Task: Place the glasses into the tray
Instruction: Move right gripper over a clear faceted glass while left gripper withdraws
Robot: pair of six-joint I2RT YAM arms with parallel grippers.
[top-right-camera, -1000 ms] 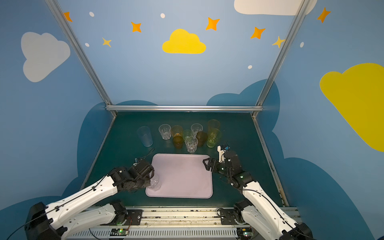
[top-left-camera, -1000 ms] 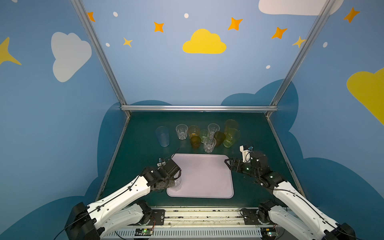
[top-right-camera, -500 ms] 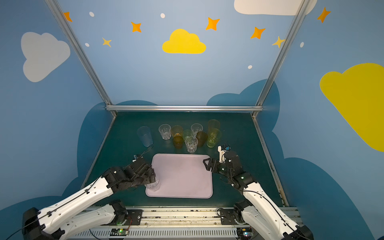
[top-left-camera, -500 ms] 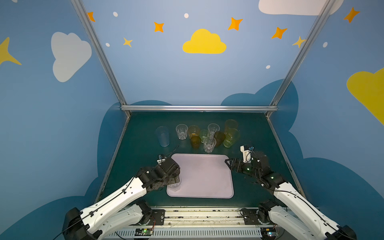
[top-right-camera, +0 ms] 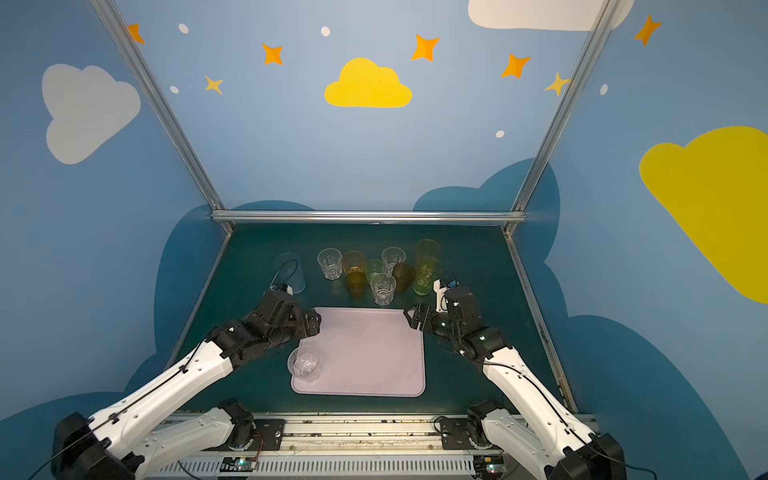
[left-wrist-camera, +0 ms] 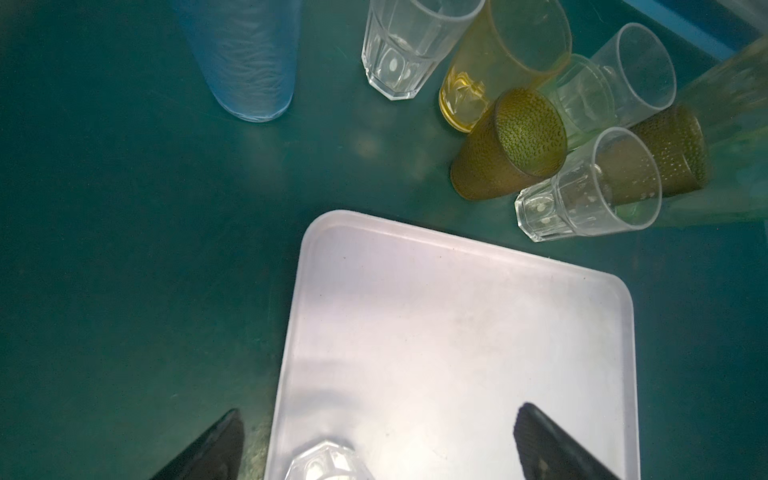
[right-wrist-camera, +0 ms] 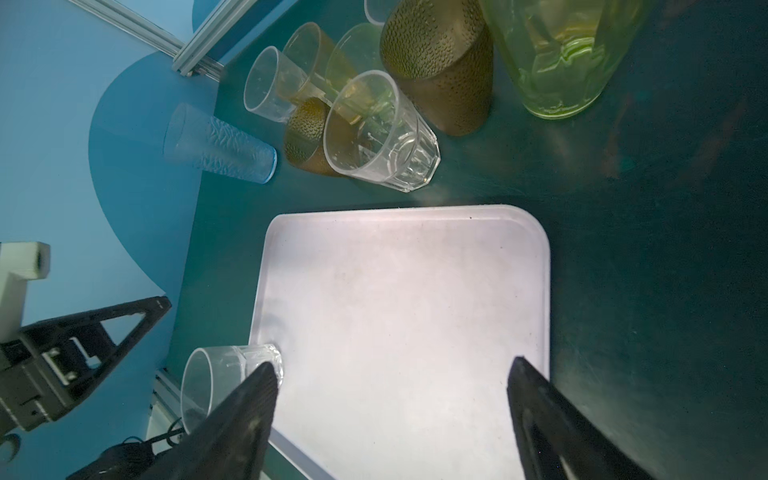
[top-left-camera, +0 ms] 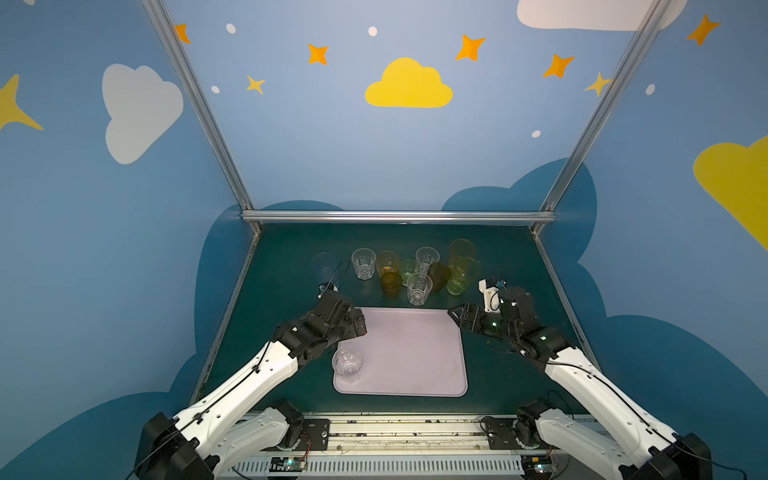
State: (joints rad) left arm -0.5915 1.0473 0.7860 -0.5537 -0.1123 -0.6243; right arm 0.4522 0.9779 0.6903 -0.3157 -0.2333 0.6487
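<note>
The lilac-pink tray (top-left-camera: 411, 357) lies in the middle of the table. One short clear faceted glass (top-left-camera: 347, 364) stands upright on its near left corner, free of both grippers; its base shows in the left wrist view (left-wrist-camera: 328, 463). My left gripper (top-left-camera: 358, 326) hangs open over the tray's far left corner, just beyond that glass. My right gripper (top-left-camera: 455, 316) is open at the far right corner, with nothing between its fingers (right-wrist-camera: 249, 399). Several other glasses stand behind the tray: a pale blue tall one (top-left-camera: 324, 266), clear ones (top-left-camera: 419, 289), brown ones (top-left-camera: 391, 283) and a yellow-green tall one (top-left-camera: 460, 279).
The glasses behind the tray (top-right-camera: 365, 353) are packed close, some touching. Metal frame rails (top-left-camera: 397, 216) and blue walls bound the green table at the back and sides. A rail with the arm bases (top-left-camera: 399, 432) runs along the front edge.
My left gripper has gone from shut on the clear glass to open, leaving it on the tray, and has pulled away toward the far left corner. The right arm has barely moved.
</note>
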